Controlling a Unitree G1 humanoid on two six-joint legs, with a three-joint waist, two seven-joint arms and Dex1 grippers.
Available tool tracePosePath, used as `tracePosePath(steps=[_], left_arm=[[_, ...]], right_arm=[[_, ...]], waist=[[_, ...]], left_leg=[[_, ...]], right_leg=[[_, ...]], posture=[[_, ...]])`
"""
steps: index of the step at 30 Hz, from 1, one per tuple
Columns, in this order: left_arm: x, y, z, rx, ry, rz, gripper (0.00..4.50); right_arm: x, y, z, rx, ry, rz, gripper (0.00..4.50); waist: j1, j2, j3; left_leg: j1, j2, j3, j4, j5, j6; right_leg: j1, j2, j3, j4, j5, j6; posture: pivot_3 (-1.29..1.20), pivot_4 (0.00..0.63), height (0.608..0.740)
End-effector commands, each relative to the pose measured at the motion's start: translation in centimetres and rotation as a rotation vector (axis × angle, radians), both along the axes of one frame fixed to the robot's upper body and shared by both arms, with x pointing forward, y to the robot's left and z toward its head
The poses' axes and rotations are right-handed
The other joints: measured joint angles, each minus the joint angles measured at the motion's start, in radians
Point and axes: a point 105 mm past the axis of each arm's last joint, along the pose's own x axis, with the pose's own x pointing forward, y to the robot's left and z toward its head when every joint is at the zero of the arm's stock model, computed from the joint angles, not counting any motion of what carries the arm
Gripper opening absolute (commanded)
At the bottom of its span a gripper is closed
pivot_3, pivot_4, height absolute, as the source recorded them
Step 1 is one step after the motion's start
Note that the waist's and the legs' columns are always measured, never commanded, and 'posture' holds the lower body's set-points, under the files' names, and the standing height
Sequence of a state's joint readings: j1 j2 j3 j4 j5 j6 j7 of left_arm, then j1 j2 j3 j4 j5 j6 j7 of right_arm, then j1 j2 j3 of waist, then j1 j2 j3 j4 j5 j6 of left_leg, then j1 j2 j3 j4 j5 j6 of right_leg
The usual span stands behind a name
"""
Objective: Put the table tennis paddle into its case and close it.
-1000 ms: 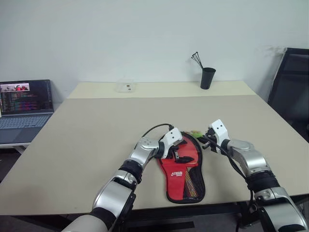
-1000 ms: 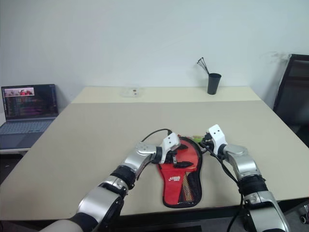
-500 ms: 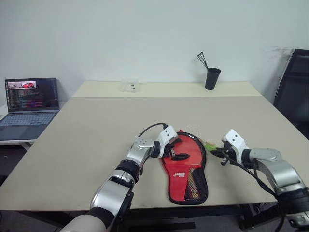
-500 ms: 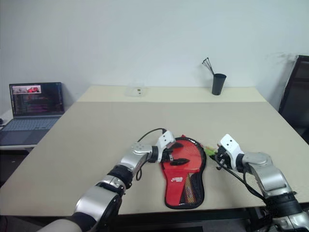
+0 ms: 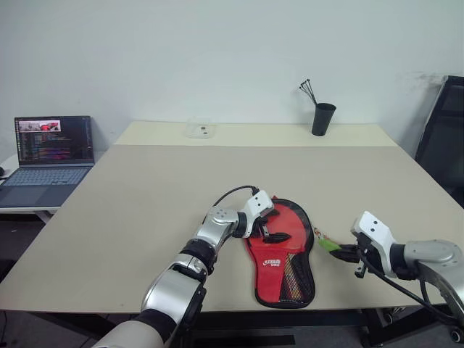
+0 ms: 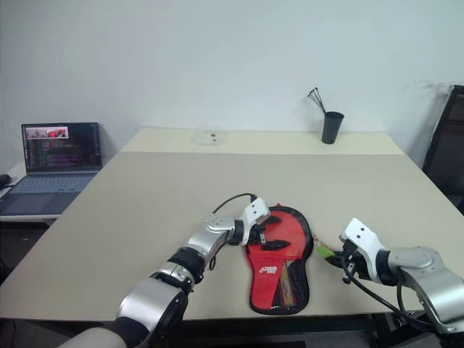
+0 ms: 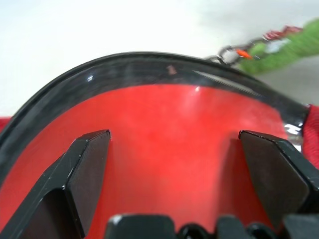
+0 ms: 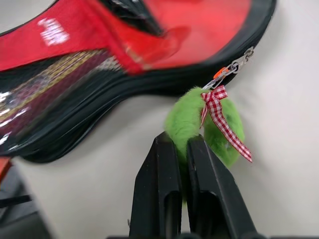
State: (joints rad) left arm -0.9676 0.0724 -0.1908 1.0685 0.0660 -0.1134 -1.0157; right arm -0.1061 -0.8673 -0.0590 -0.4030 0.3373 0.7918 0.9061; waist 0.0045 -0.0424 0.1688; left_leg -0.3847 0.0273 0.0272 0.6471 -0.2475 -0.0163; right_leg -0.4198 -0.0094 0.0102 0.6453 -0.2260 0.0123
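Note:
The case [image 5: 291, 221] lies flat on the table, red face up, its black mesh pocket toward the near edge. The table tennis paddle is inside, its handle showing through the mesh. My left gripper [image 5: 273, 228] is open, with its black fingers [image 7: 87, 159] spread low over the round red face. At the case's right rim, my right gripper [image 5: 342, 251] is shut on a green fuzzy charm [image 8: 197, 117]. The charm has a red checked ribbon and hangs by a small chain [image 8: 235, 65] from the case's black zip edge.
The beige table [image 5: 145, 196] runs far back, where a black cup of sticks [image 5: 322, 118] and a small clear box [image 5: 199, 130] stand. A laptop [image 5: 47, 152] sits on a side surface to the left, and a black chair [image 5: 444, 130] stands at the right.
My right gripper has drawn the green charm from the case's far end back along its right rim, toward the near edge. The left gripper has stayed over the case. The camera has shifted.

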Motion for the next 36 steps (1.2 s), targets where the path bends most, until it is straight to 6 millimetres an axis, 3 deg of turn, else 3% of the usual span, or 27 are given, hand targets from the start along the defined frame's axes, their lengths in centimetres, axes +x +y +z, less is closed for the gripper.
tracePosePath(steps=[1, 11, 18, 23, 27, 36], left_arm=[[-0.9, -0.6, -1.7, 0.065, 0.037, -0.036, 4.5], [-1.1, -1.3, -1.9, 0.073, 0.037, -0.052, 4.5], [-1.2, -1.5, -1.9, 0.072, 0.038, -0.056, 4.5], [-1.1, -1.6, -1.9, 0.071, 0.034, -0.051, 4.5], [-1.1, -1.7, -1.9, 0.071, 0.031, -0.046, 4.5], [-0.8, -1.4, -1.8, 0.071, 0.027, -0.031, 4.5]], right_arm=[[-1.8, -0.1, 0.7, -0.008, 0.007, 0.029, 0.05], [-8.0, 1.8, -0.2, 0.023, 0.156, 0.115, 0.05], [-11.0, 3.0, -0.2, 0.061, 0.216, 0.141, 0.05], [-13.9, 4.9, -0.3, 0.131, 0.297, 0.213, 0.05], [-15.1, 6.4, -0.1, 0.202, 0.33, 0.252, 0.05], [-15.6, 7.1, -0.2, 0.216, 0.342, 0.289, 0.05]], waist=[[0.001, 0.0, 0.0], [0.004, 0.0, 0.0], [0.011, 0.0, 0.0], [0.013, -0.001, -0.001], [0.012, -0.001, -0.001], [0.012, -0.001, -0.001]], left_leg=[[0.0, 0.0, 0.0, 0.0, 0.0, 0.0], [0.0, 0.0, -0.001, 0.0, 0.0, 0.0], [0.0, -0.001, -0.001, 0.0, 0.0, -0.001], [0.0, 0.0, -0.001, 0.0, 0.0, -0.001], [0.003, 0.0, -0.002, 0.0, 0.0, -0.001], [0.003, 0.0, -0.004, 0.0, -0.001, -0.001]], right_leg=[[0.0, 0.0, 0.0, 0.0, 0.0, 0.0], [0.001, 0.0, -0.002, -0.001, 0.0, 0.0], [0.001, -0.001, -0.004, -0.002, -0.001, 0.001], [0.001, -0.001, -0.004, -0.001, -0.001, 0.001], [0.004, -0.001, -0.006, -0.002, -0.001, 0.001], [0.006, -0.001, -0.009, -0.002, -0.001, 0.001]], posture=[[0.0, 0.15, 0.74], [0.0, 0.15, 0.74], [0.0, 0.15, 0.74], [0.0, 0.15, 0.74], [0.0, 0.15, 0.74], [0.0, 0.15, 0.74]])
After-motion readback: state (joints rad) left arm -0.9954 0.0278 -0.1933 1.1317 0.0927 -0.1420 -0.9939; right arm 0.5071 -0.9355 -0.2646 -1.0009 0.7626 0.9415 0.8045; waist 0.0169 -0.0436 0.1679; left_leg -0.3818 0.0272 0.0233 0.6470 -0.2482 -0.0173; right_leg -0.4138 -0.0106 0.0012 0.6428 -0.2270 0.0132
